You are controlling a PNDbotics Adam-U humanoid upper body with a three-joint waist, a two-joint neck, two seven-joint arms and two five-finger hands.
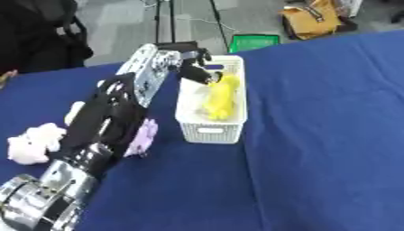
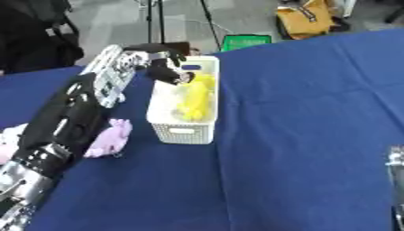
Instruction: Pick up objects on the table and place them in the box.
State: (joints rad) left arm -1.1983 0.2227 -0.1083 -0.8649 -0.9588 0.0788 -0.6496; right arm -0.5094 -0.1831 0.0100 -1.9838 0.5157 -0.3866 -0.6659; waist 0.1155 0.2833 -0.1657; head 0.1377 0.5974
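Reaching in from the lower left, the robot's left arm [image 1: 103,122] stretched across the blue table [image 1: 315,135] to the white slotted box [image 1: 211,131], and the left hand [image 1: 193,63] hung over the box's far end. Its fingers were curled downward, but they stood open and pinched nothing. Inside the box lay a yellow toy [image 1: 221,97], long and soft-looking, resting along the middle and just below the hand; contact between hand and toy could not be made out. Beside the arm, near the box's left wall, a light purple plush toy [image 2: 108,139] lay on the cloth, partly covered by the forearm in the left eye view. Further left, near the table's edge, sat a pale pink and white plush toy [image 1: 33,143]. Only a sliver of silver metal, seemingly of the right arm [image 2: 397,158], showed at the right edge of the right eye view, its hand unseen.
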